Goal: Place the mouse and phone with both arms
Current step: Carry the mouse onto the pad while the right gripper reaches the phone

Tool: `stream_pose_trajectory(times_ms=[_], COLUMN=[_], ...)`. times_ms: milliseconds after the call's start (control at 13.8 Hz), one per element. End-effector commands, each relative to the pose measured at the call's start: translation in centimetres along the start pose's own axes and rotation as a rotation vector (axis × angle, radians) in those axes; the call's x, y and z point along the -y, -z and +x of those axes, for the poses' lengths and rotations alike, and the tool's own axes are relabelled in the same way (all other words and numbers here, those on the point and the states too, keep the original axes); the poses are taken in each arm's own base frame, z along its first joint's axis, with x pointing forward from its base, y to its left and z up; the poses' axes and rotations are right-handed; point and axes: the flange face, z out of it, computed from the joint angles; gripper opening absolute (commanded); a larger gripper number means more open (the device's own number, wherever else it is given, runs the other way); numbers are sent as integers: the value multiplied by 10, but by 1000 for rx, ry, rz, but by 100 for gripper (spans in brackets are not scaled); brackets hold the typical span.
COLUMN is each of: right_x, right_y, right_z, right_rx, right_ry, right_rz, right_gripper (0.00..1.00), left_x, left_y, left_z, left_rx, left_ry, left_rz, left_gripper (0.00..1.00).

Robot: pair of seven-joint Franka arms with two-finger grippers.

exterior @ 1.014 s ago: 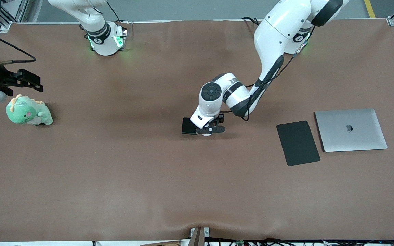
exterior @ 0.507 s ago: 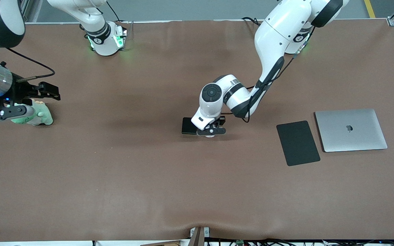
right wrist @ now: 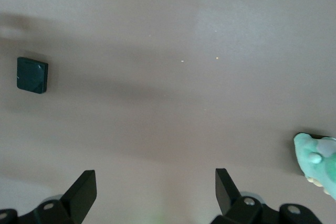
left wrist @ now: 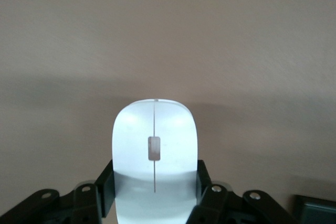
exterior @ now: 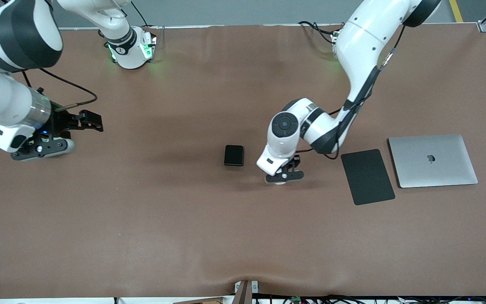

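At the right arm's end of the worktop [exterior: 141, 236], you find the right gripper [right wrist: 156, 195] with its fingers spread wide and nothing between them; a green plush toy [right wrist: 317, 162] lies just beside it. The phone [exterior: 233, 155] lies flat on the worktop between the two grippers, near the left gripper [exterior: 283, 177]. That gripper pinches the mouse [left wrist: 155, 153] by its sides, over bare worktop. Toward the left arm's end from it you see the pad [exterior: 367, 176], then the laptop [exterior: 433, 160].
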Motion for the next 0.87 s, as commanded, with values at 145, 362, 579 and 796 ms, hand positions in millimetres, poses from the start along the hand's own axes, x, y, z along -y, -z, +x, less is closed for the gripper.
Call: stream_pose_trajectory(times_ms=[145,362,579,796], right_x=[64,115,161,201], right_y=[-19,-42,-67,-99], right_z=[18,28,34,38], right_rx=[-18,-30,-41,-30], right_ry=[-78,-115,-101,-121], right_rz=[5,-4,-11,-23], right_gripper=[100,100,100,100], left_x=[100,169,245,290], left_y=[48,38,23,-3], left_z=[31,45,63,66], left_rx=[-24,12,47,42], left_ry=[-88,-129,-166,-121], left_rz=[51,79,89,65], left_gripper=[33,33,33,34])
